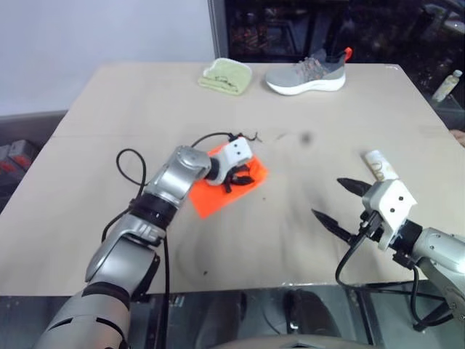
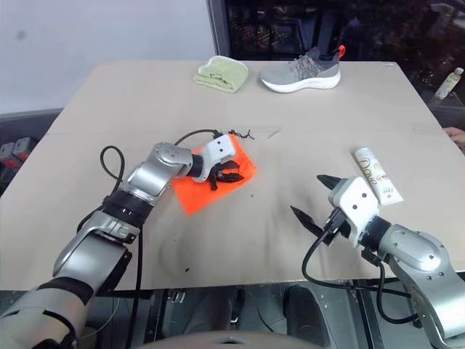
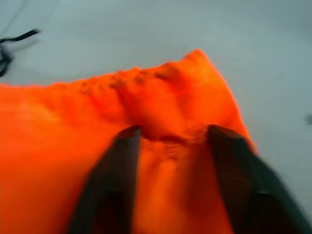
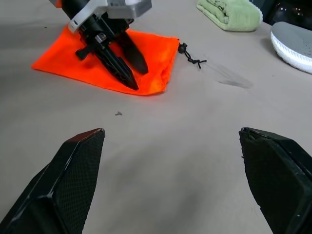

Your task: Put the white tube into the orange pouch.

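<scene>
Where the light tan table (image 1: 145, 102) carries the work, its top is matte and flat, with a faint seam running across it toward the left edge and a small dark smudge (image 1: 305, 137) near the centre. Beyond the far edge, a pale wall stands behind the far left corner and a dark cluttered area behind the far right corner. A pale bottle (image 1: 447, 85) stands off the table past the right edge.

Near the far edge, a folded light-green cloth (image 1: 226, 75) lies just beside a grey shoe (image 1: 306, 75) with a white sole and an orange heel tab.

The orange pouch (image 2: 207, 190) lies flat near the centre of the table, slightly toward the left edge. Its thin black cord (image 4: 190, 56) trails from the gathered mouth onto the bare surface. The left gripper (image 4: 126, 67) is lowered onto the pouch. Its two black fingers (image 3: 113, 180) press into the fabric near the gathered mouth with a fold of orange cloth bunched between them; whether that fold is fully pinched cannot be told.

The white tube (image 2: 377, 174) lies flat near the right edge, well apart from the pouch. Faint printed markings run along its face, but no word can be read.

The right gripper (image 2: 317, 197) hovers above the surface near the front right corner, just beside the tube, with its fingers (image 4: 73, 170) spread wide apart and nothing between them.
</scene>
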`<act>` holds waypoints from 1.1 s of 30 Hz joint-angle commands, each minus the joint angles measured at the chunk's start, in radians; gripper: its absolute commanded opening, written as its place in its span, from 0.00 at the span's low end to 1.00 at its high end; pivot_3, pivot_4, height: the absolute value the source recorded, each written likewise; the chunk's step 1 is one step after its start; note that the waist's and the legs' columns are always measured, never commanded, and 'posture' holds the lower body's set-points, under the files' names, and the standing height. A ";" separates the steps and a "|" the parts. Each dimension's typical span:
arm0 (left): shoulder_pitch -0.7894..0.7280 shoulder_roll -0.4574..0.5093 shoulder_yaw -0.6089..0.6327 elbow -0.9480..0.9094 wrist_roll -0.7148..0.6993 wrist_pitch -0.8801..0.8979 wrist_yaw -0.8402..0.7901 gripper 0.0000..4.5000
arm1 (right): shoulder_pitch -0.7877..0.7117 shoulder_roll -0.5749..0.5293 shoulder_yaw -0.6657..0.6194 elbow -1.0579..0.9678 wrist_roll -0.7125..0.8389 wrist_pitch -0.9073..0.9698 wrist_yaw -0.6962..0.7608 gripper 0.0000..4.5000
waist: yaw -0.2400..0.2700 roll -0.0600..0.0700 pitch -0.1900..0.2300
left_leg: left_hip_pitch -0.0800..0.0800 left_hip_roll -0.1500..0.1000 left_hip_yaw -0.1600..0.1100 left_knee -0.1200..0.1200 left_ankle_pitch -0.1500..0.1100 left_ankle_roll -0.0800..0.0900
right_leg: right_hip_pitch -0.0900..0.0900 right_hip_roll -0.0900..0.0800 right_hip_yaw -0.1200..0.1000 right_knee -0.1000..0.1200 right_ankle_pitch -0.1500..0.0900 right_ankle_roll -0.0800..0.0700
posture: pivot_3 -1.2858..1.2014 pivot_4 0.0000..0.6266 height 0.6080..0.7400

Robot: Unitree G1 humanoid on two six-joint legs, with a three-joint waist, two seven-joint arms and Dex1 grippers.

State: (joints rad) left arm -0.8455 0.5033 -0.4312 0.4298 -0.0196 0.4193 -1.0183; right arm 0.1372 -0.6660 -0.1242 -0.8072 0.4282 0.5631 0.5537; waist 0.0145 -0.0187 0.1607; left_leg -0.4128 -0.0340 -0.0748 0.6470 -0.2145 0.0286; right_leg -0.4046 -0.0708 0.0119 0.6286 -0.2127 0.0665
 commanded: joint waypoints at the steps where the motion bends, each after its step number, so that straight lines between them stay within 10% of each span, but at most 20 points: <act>1: -0.002 -0.004 0.018 0.065 0.011 -0.027 -0.034 0.01 | 0.018 0.006 -0.010 -0.046 -0.008 -0.017 -0.012 1.00 | 0.000 0.000 0.000 | 0.000 0.000 0.000 0.000 0.000 0.000 | 0.000 0.000 0.000 0.000 0.000 0.000 | 0.52 0.24 1.00; 21: 0.286 0.271 0.417 -0.438 -0.435 -0.222 -0.461 0.01 | -0.120 0.048 0.048 0.026 0.054 0.070 -0.009 1.00 | -0.026 0.000 0.001 | -0.001 0.002 0.000 0.000 0.000 0.000 | -0.002 0.000 0.001 0.000 0.000 -0.002 | 0.52 0.24 1.00; 29: 0.496 0.405 0.445 -0.325 -0.264 -0.455 -0.427 0.01 | -0.232 0.054 0.139 0.086 0.053 0.108 0.000 1.00 | -0.023 0.001 0.001 | 0.000 0.002 0.001 -0.002 0.000 0.000 | -0.003 0.000 0.002 0.000 -0.001 -0.004 | 0.52 0.24 1.00; 33: 0.476 0.379 0.454 -0.434 -0.402 -0.199 -0.371 0.01 | -0.256 0.047 0.150 0.131 0.056 0.109 0.020 1.00 | -0.006 0.001 0.001 | -0.001 0.002 0.000 -0.001 0.000 0.000 | -0.003 -0.001 0.001 -0.001 0.000 -0.002 | 0.52 0.24 1.00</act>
State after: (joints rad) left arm -0.3445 0.8798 -0.0032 0.0874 -0.3248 0.0723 -1.4086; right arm -0.1054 -0.6151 0.0307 -0.6740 0.4767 0.6739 0.5611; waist 0.0084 -0.0178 0.1617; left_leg -0.4143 -0.0326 -0.0746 0.6456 -0.2148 0.0290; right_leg -0.4075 -0.0717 0.0127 0.6277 -0.2127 0.0650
